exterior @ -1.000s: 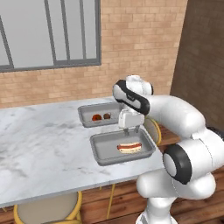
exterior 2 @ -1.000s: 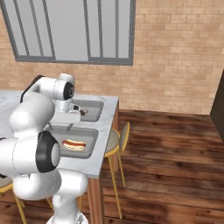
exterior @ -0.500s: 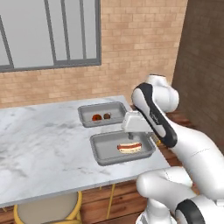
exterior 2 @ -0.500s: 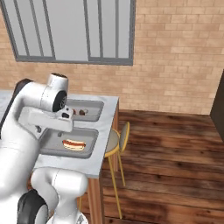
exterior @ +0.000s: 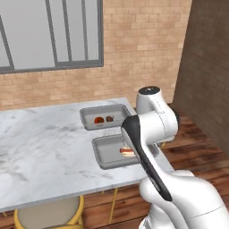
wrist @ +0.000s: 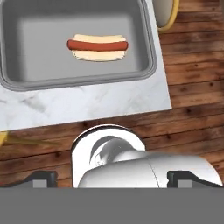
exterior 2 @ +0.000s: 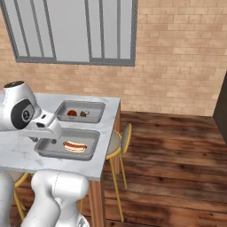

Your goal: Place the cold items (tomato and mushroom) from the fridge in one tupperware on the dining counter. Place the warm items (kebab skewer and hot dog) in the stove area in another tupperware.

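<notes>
Hand view: hot dog (wrist: 98, 46) is seen lying in the near tray (wrist: 151, 52), on the white marble bench (wrist: 87, 105). Fingers (wrist: 111, 179) are spread wide, nothing held. Bun is judged soft, light, easily crushed; best taken across its middle. Tomato (exterior: 99, 120) and mushroom (exterior: 109, 118) are noted in the far tray (exterior: 89, 114). Brick walls, wooden floor, yellow stool (exterior 2: 119, 142) are recorded.

No text, label, brand, number or sign can be read anywhere in these pictures.
</notes>
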You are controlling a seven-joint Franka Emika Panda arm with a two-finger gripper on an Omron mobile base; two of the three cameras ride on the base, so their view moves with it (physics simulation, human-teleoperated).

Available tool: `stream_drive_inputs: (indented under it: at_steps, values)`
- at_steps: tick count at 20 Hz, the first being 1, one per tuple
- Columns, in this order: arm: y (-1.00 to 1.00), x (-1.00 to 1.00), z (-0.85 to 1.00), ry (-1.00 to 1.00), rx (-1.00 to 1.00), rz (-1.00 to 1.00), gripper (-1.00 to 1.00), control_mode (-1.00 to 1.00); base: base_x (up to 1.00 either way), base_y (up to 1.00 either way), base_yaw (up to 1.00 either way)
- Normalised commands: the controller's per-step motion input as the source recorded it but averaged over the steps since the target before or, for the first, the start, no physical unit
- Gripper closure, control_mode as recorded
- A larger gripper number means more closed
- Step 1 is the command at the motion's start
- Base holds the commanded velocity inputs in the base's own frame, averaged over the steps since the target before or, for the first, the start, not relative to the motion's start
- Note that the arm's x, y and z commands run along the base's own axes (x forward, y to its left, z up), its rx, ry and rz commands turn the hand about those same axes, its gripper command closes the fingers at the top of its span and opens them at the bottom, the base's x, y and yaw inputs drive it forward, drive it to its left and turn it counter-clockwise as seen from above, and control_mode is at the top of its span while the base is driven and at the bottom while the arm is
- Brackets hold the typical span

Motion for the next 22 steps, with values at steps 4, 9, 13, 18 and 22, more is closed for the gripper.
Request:
stream_drive_inputs:
  at_steps: [4,9,13,18,22]
  values:
    - [-0.05,0.00,-0.11,0.00,-0.16,-0.31,-1.00,-1.00,0.00,0.00,0.00]
    - [-0.60,0.25,-0.03,0.02,0.09,-0.07,-1.00,-1.00,0.00,0.00,0.00]
    - [-0.64,0.11,0.00,0.02,0.11,0.00,-1.00,-1.00,0.00,0.00,0.00]
    - [-0.03,0.02,-0.05,0.00,0.01,0.02,-1.00,-1.00,0.00,0.00,0.00]
    - [0.00,-0.09,-0.08,0.00,0.00,0.04,-1.00,-1.00,0.00,0.00,0.00]
